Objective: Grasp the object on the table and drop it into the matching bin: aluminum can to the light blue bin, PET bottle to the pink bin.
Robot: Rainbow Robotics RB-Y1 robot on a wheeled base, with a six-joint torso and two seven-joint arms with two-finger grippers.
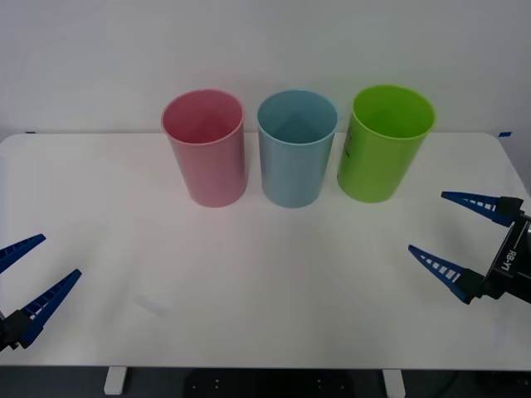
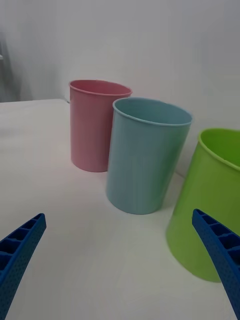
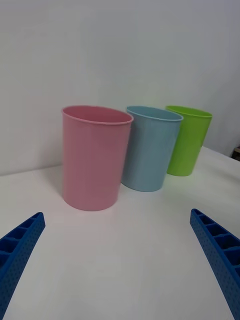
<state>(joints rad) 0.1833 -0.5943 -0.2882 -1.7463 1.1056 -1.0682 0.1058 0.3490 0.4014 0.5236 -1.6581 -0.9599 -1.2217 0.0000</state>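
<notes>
The white bench (image 1: 265,290) carried three tall tapered plastic cups in a row toward its far side: a pink bin (image 1: 206,148) on the left, a light blue bin (image 1: 295,148) in the middle and a lime green bin (image 1: 383,143) on the right. They stood upright, close beside one another with narrow gaps between them, their mouths open. Their sides were smooth and plain, though the green one bore a small dark mark low on its left side. From the front, what could be seen of the pink and blue interiors held nothing, and the can was not to be found anywhere on the bench, so I cannot tell where it was.

The left gripper (image 1: 23,269) hung over the near left corner of the bench, its blue ribbed fingers (image 1: 50,297) spread wide and holding nothing. The right gripper (image 1: 455,234) hung by the right edge, just nearer than the green bin, its fingers (image 1: 438,265) likewise spread apart and bare. Both were well apart from the pink and blue bins.

The bench top was flat and matte, with rounded corners and a faint smudge near the front left. Behind it rose a plain pale wall (image 1: 265,50).
</notes>
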